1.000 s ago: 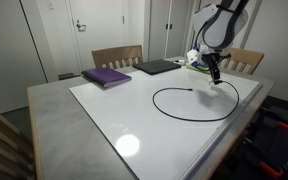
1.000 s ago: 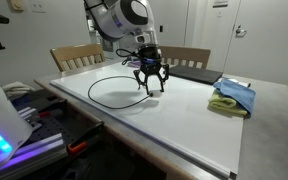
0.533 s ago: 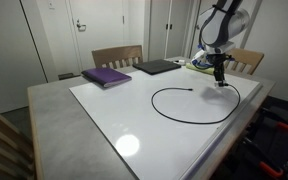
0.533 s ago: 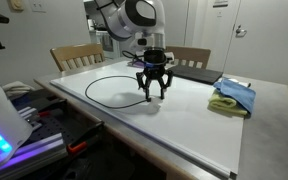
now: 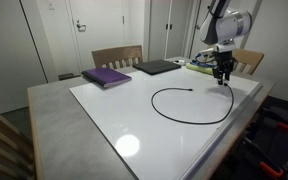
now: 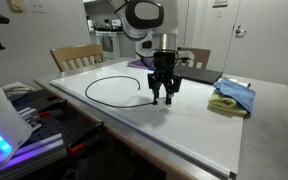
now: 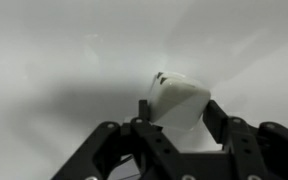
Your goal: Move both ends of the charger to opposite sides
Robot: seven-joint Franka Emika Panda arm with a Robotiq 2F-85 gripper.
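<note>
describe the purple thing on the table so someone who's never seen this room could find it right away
On the white board covering the table, look to the far edge by the wooden chair. The purple book lies flat there, beside a dark laptop. It is the only purple item; the laptop is black and the cable a thin loop.

Nothing readable is showing in any view: no lettering, brand, number or sign is appearing legibly on any surface, all being too small or blurred to make out.
</note>
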